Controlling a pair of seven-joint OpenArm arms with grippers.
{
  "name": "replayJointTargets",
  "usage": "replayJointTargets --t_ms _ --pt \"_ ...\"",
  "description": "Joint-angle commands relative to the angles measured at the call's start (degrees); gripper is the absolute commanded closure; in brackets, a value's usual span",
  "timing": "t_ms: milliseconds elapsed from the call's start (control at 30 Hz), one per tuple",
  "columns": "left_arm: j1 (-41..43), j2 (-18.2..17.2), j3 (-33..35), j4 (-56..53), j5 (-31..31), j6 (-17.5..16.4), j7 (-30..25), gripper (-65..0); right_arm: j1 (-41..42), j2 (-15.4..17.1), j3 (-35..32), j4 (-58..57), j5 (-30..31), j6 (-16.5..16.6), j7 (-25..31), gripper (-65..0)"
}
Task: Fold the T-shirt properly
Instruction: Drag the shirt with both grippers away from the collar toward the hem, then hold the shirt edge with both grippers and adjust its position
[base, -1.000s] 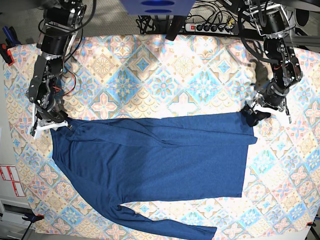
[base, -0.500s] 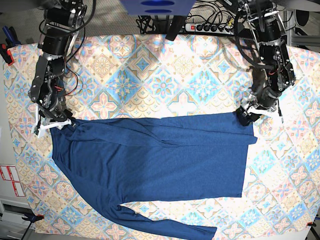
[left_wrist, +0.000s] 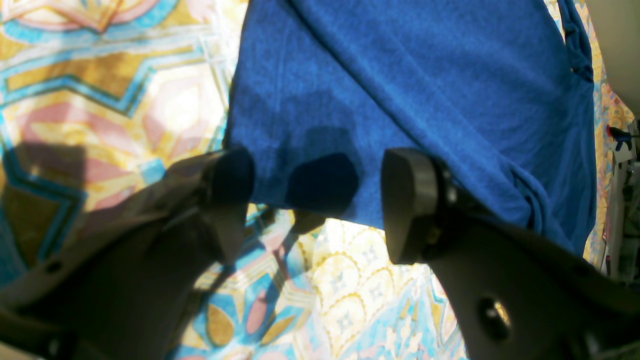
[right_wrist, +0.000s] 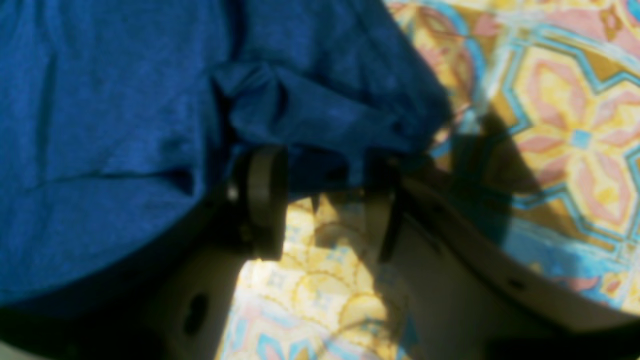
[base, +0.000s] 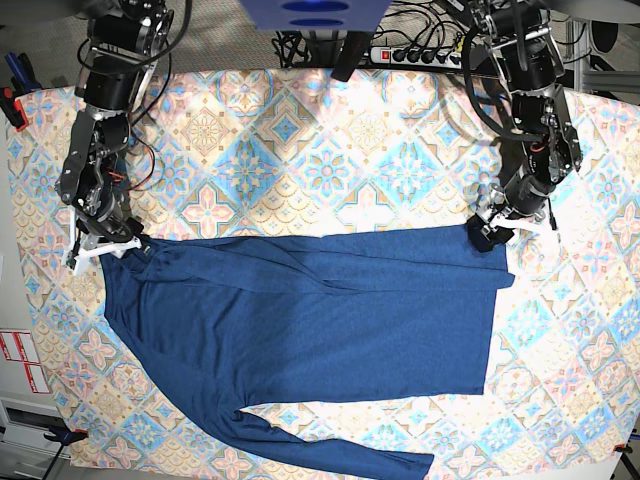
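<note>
The dark blue T-shirt (base: 320, 310) lies flat across the patterned tablecloth, one long sleeve trailing toward the front edge (base: 340, 455). In the base view my left gripper (base: 489, 236) sits at the shirt's upper right corner. The left wrist view shows the left gripper (left_wrist: 320, 195) open, with the hem of the T-shirt (left_wrist: 400, 75) lying between its fingertips and not pinched. My right gripper (base: 103, 250) is at the shirt's upper left corner. In the right wrist view the right gripper (right_wrist: 325, 210) stands open, bunched fabric of the T-shirt (right_wrist: 320, 110) resting just past its tips.
A tiled-pattern tablecloth (base: 330, 150) covers the table. A power strip and cables (base: 420, 55) lie along the back edge. Red-marked labels (base: 20, 360) and clamps sit at the left edge.
The left gripper has moved left onto the shirt's upper right corner. The right gripper's jaws have parted a little at the upper left corner.
</note>
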Motion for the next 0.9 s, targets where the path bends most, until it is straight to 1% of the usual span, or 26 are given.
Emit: replayJointTargets --t_ms 0,167,267,333,400,500,733,867 --pt "-0.02 -0.14 0.03 0.46 -0.11 0.00 1.23 -39.8 1.10 0.66 0.13 0.99 0.44 0.34 1.13 -24.0" --pt "5.26 -0.41 -0.23 5.91 -6.79 0.00 2.55 -39.8 0.92 0.84 0.13 0.99 0.44 0.34 1.13 -24.0" --pt "6.67 -0.49 -0.32 6.96 -8.11 0.09 2.37 -39.8 1.01 0.84 0.13 0.99 0.44 0.34 1.13 -24.0" --pt "6.67 -0.49 -0.41 6.87 -7.85 0.09 2.29 -39.8 1.10 0.84 0.13 0.99 0.44 0.34 1.13 -24.0" --pt "6.67 -0.49 -1.99 6.79 -7.67 0.09 2.29 -39.8 1.10 0.84 0.13 0.99 0.44 0.34 1.13 -24.0" --pt "5.70 -0.23 -2.87 5.20 -7.59 0.09 2.29 -39.8 1.10 0.75 0.13 0.99 0.44 0.34 1.13 -24.0" --pt "-2.30 -0.23 -2.78 -5.08 -7.59 0.09 2.29 -39.8 1.10 0.75 0.13 0.99 0.44 0.34 1.13 -24.0" --pt "-4.85 -0.14 -2.61 -6.66 -7.50 0.09 2.37 -39.7 1.10 0.75 0.13 1.07 0.44 0.34 1.13 -24.0"
